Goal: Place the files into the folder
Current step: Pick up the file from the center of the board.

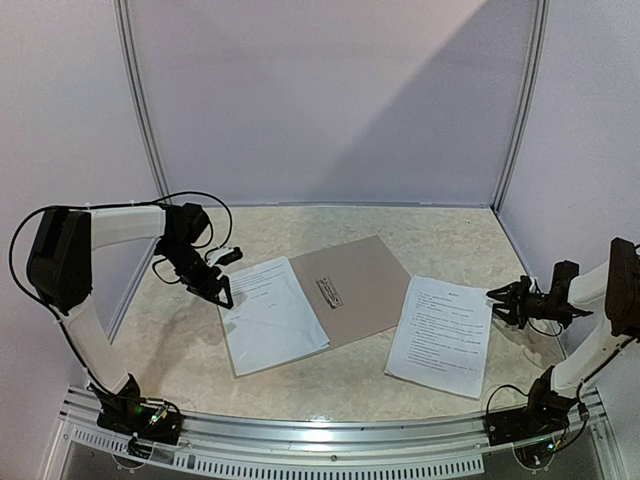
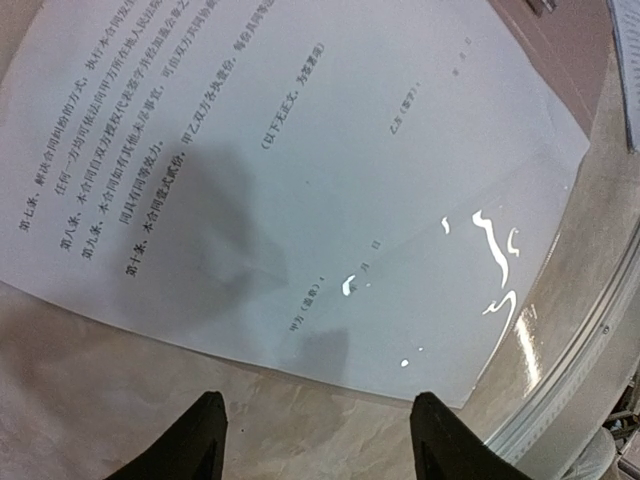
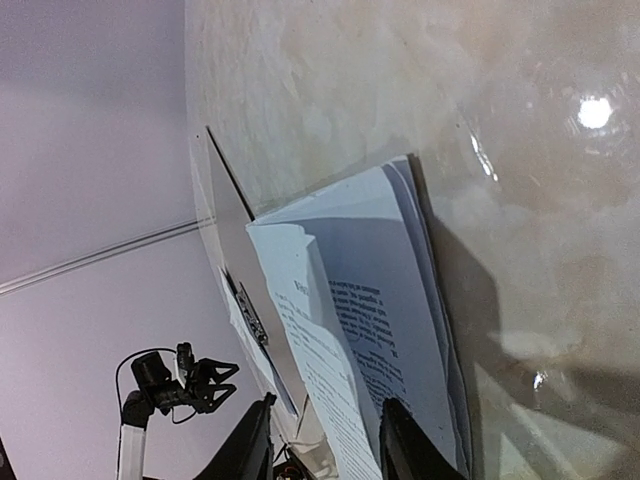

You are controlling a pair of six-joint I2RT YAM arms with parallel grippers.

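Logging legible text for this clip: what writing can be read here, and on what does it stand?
On the left file, left wrist view:
"第七条"
"第九条"
"第十条"
"(以下无正文,为签署页)"
"乙方(签字)"
"甲方(盖章)"
Its other lines are too blurred to quote.
Right file: printed lines, too small or blurred in every view.
Folder: no text visible.

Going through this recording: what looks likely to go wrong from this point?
1. The right stack's sheets are fanned apart near the open right hand, so a pinch may catch only some and scatter the rest.
2. The left stack lies flat; the open left hand at its edge may push it rather than grip it.
3. The clip on the folder might snag incoming sheets.
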